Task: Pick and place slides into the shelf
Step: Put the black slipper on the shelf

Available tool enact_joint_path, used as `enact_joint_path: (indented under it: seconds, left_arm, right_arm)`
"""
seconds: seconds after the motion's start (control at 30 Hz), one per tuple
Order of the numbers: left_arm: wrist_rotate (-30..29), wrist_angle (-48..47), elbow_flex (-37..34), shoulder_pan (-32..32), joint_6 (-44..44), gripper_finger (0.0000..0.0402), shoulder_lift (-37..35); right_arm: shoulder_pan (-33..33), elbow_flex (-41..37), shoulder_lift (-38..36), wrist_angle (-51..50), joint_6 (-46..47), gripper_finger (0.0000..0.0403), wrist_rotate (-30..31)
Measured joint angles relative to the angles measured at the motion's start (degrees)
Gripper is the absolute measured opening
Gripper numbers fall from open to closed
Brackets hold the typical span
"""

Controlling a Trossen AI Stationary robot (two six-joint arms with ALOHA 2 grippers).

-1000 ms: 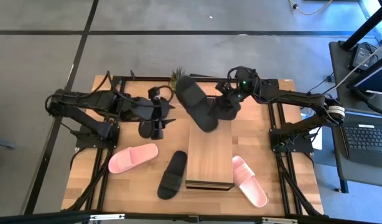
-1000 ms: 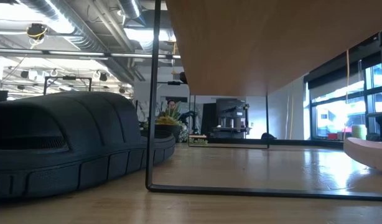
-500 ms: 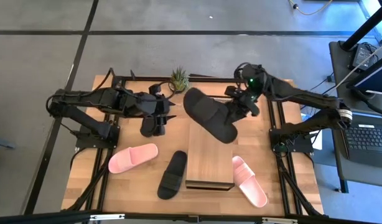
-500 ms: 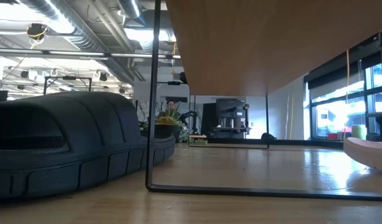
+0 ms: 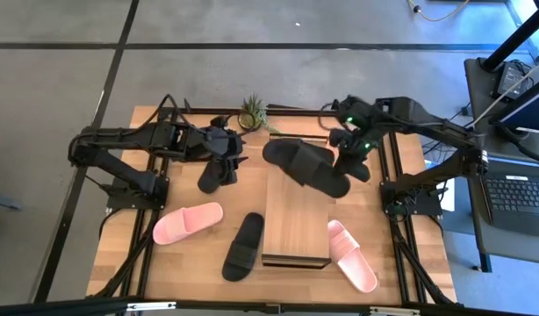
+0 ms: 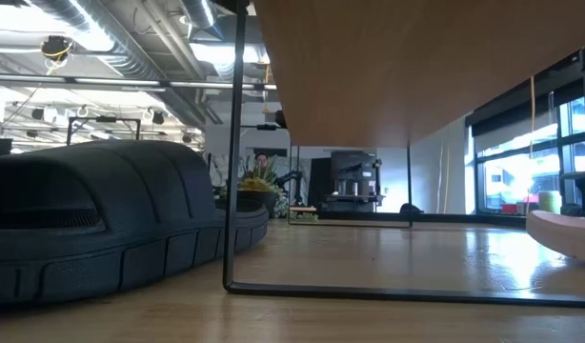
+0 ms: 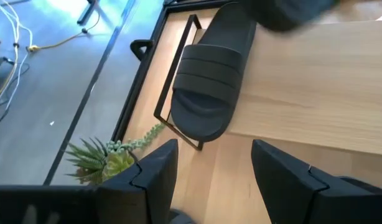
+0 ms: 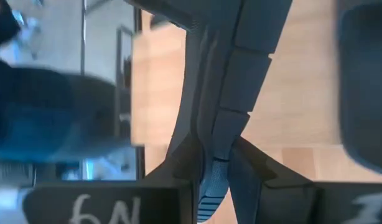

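Note:
My right gripper (image 5: 347,174) is shut on a black slide (image 5: 305,165) that lies crosswise over the far end of the shelf (image 5: 296,224); another one shows plainly in the left wrist view. My left gripper (image 5: 227,163) stands open above another black slide (image 5: 208,181) on the table, left of the shelf, touching nothing. A pink slide (image 5: 188,221) and a further black slide (image 5: 243,246) lie sole-down left of the shelf. Another pink slide (image 5: 351,254) lies right of it. My right gripper pinches the slide's side edge (image 8: 223,134) between its two fingers, at the end toward the table's right edge. The fingers slant down from the far right. The slide is held roughly flat, strap up, its other end over the shelf's far left corner.
A small potted plant (image 5: 250,112) stands at the table's far edge, between the arms. In the low view, the black slide (image 6: 102,224) fills the left beside a shelf leg (image 6: 231,143), and the pink slide (image 6: 564,233) shows at the right.
My right gripper has gone toward the table's right edge, turning as it went. The black slide it holds has swung from lengthwise and tilted to lying across the shelf's far end. My left gripper has shifted a little, still open.

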Motion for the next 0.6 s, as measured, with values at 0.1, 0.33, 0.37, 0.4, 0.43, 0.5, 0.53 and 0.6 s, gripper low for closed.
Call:
enact_joint_path:
  seconds: [0.1,0.33,0.37,0.4,0.43,0.5,0.53,0.6]
  left_arm:
    - [2.3,0.2,0.0,0.7,0.0,0.0195,0.0]
    - [4.3,0.5,0.0,1.0,-1.2,0.0195,0.0]
    - [4.3,0.5,0.0,1.0,-1.5,0.0195,0.0]
    - [4.3,0.5,0.0,1.0,-1.5,0.0195,0.0]
    - [4.3,0.5,0.0,1.0,-1.5,0.0195,0.0]
    - [4.3,0.5,0.0,1.0,-1.6,0.0195,0.0]
    - [4.3,0.4,0.0,1.0,-1.7,0.0195,0.0]
    - [4.3,0.4,0.0,1.0,-2.0,0.0195,0.0]
  right_arm:
    - [1.5,0.0,3.2,-5.2,-6.3,0.0058,0.2]
    - [5.1,0.0,11.1,-7.2,-15.1,0.0058,0.2]
    - [5.4,0.0,12.1,-7.0,-15.8,0.0058,0.2]
    - [5.6,-0.1,13.0,-7.0,-16.1,0.0058,0.2]
    - [5.7,-0.1,13.8,-6.8,-16.4,0.0058,0.4]
    - [5.7,-0.1,15.1,-6.6,-16.4,0.0058,2.0]
    - [5.6,-0.1,15.7,-6.6,-16.4,0.0058,3.5]
    - [5.6,-0.1,16.5,-6.8,-16.9,0.0058,5.0]
